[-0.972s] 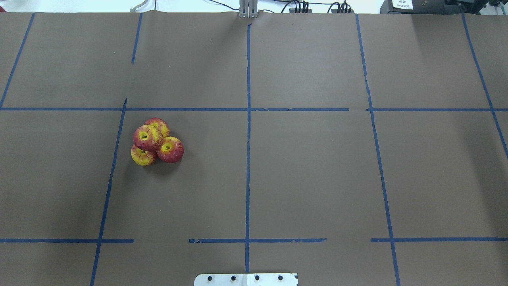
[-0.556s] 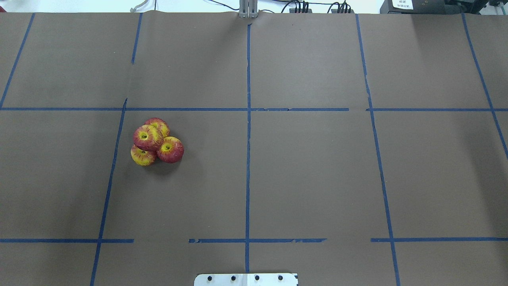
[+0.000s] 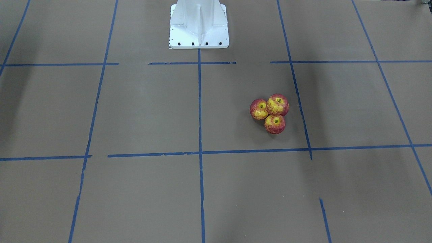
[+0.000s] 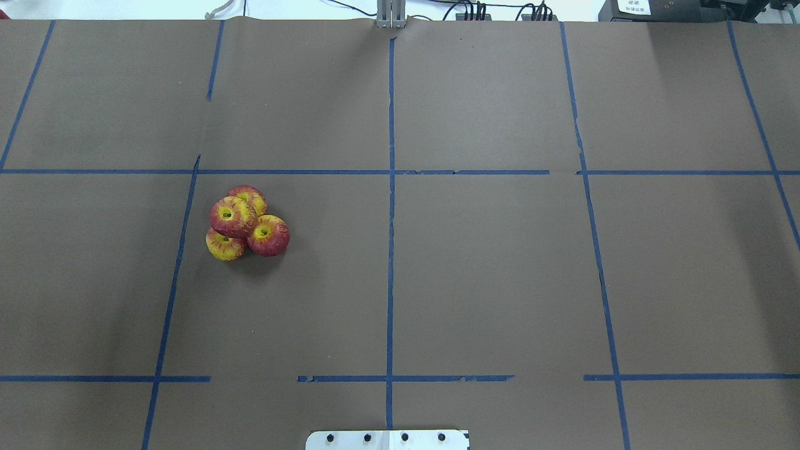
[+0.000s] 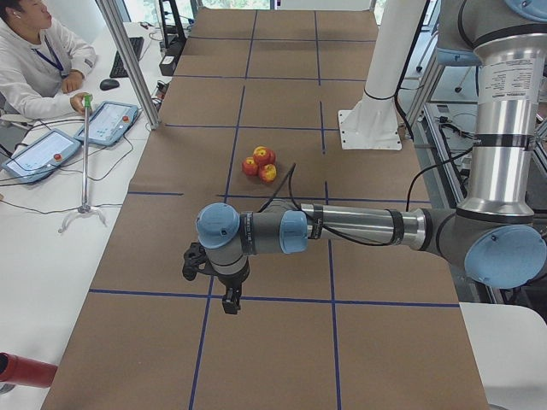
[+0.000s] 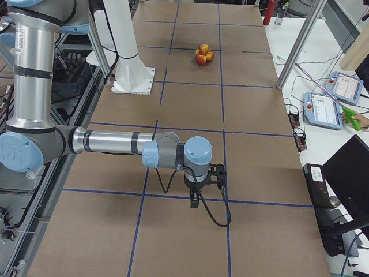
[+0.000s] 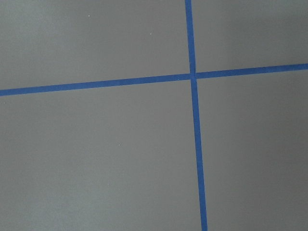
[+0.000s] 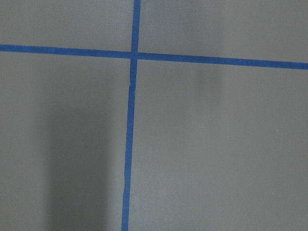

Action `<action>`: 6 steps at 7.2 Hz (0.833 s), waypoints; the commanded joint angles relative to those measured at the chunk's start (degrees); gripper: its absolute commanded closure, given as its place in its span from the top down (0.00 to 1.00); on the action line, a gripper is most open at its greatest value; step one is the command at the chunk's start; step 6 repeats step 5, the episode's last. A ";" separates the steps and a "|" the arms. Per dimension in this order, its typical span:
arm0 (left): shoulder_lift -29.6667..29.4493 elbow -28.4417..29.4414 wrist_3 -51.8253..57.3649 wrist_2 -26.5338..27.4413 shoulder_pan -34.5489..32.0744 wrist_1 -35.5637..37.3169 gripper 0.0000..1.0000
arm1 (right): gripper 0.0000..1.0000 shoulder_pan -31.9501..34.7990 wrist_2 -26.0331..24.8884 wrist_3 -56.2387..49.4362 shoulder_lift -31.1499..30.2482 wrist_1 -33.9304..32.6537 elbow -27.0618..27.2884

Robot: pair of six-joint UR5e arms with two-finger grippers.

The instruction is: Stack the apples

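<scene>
**Apples** (image 4: 247, 222): four, in one tight cluster on the desk (image 4: 487, 262), on the robot's left side. The top apple (image 4: 232, 216) seems to rest on the other three.

**Change over the last second:** none; we find the cluster unmoved.

**Left end effector** (image 5: 229, 303), **right end effector** (image 6: 195, 202): each well apart from the fruit, above the blue tape lines (image 7: 194, 77). We cannot tell whether they are spread or pressed together.

**Reading:** we judge the stack built and holding.
</scene>
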 commanded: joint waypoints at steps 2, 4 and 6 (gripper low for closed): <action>0.01 -1.32 -0.44 -0.23 -0.08 0.25 1.00 | 1.00 0.00 0.00 0.00 0.00 0.00 0.00; -0.07 -2.38 -0.44 -0.15 -0.08 0.34 1.00 | 1.00 0.00 0.00 0.00 0.00 0.00 0.00; -0.34 -2.38 -0.44 0.03 -0.08 0.25 1.00 | 1.00 0.00 0.00 0.00 0.00 0.00 0.00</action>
